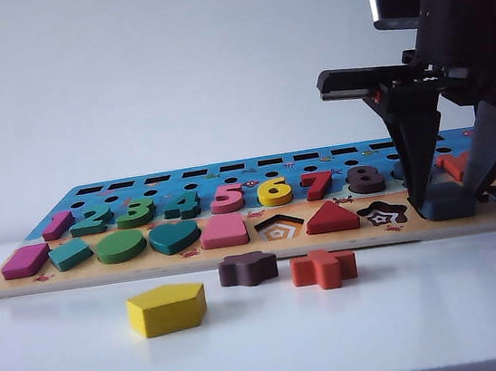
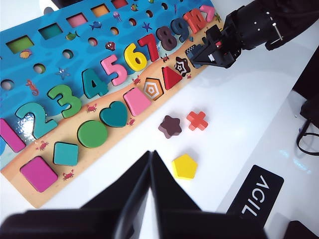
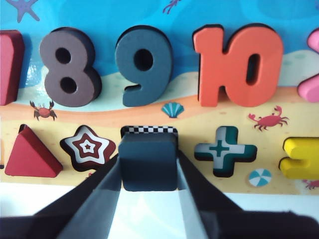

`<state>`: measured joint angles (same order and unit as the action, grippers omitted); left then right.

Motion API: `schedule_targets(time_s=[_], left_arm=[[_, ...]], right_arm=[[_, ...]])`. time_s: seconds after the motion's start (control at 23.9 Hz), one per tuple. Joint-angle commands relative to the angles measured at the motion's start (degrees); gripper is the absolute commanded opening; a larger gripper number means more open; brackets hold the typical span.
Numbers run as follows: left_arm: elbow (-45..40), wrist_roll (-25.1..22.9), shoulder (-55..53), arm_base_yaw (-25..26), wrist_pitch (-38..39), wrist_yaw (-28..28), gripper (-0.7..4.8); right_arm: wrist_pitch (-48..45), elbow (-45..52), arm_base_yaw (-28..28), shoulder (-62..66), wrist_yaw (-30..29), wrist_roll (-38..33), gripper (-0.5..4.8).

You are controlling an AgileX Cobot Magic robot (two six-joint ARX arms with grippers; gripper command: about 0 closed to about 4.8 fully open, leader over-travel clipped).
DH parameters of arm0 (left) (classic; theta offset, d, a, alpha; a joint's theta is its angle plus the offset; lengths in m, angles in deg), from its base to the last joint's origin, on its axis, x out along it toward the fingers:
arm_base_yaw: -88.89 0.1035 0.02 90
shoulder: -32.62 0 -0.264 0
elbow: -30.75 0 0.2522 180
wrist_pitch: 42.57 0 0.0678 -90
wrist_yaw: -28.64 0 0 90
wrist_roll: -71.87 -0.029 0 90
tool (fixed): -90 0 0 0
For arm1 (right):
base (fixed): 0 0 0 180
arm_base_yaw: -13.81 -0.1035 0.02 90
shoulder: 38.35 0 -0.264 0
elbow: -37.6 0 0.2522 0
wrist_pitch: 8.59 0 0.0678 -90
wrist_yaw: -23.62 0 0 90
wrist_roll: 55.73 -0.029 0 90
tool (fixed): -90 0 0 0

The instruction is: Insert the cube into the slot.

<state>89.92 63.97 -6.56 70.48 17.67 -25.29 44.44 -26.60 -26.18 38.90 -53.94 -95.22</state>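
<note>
Right end effector [image 3: 148,174] clamps the cube [image 3: 148,162] over the slot [image 3: 149,130] at the board's front edge — square it, lower flat. Left end effector [image 2: 149,186] closed, empty — idle.

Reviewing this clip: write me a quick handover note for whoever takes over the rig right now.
Right gripper: shut on the cube, holding it at the board's front edge, over the slot.
Left gripper: shut, holding nothing, hanging back above the table at the far left.
Cube: partly over the slot; a strip of checkered bottom shows at the far side, so it is not seated.
Done: cube picked up and brought to the slot, between the star recess and cross recess.
Left: align the cube, press it in, release.
</note>
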Motion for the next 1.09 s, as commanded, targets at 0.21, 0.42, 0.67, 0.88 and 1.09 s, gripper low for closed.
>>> schedule_targets(time_s=[0.21, 0.42, 0.67, 0.88, 1.09], left_arm=[[0.28, -0.04, 0.09, 0.02, -0.79, 0.35, 0.09], [0.28, -0.07, 0.09, 0.02, -0.79, 0.35, 0.10], [0.28, -0.04, 0.09, 0.02, -0.79, 0.35, 0.10], [0.28, -0.04, 0.09, 0.02, -0.79, 0.35, 0.10], [0.28, -0.04, 0.09, 0.02, -0.79, 0.35, 0.10]], right_arm=[[-3.21, -0.11, 0.07, 0.04, 0.26, 0.35, 0.08], [-3.19, -0.11, 0.07, 0.04, 0.85, 0.37, 0.08], [-2.80, -0.11, 0.07, 0.02, 0.98, 0.35, 0.10], [-2.82, -0.11, 0.07, 0.02, 1.11, 0.57, 0.41], [-2.82, -0.13, 0.07, -0.02, 1.11, 0.76, 0.88]])
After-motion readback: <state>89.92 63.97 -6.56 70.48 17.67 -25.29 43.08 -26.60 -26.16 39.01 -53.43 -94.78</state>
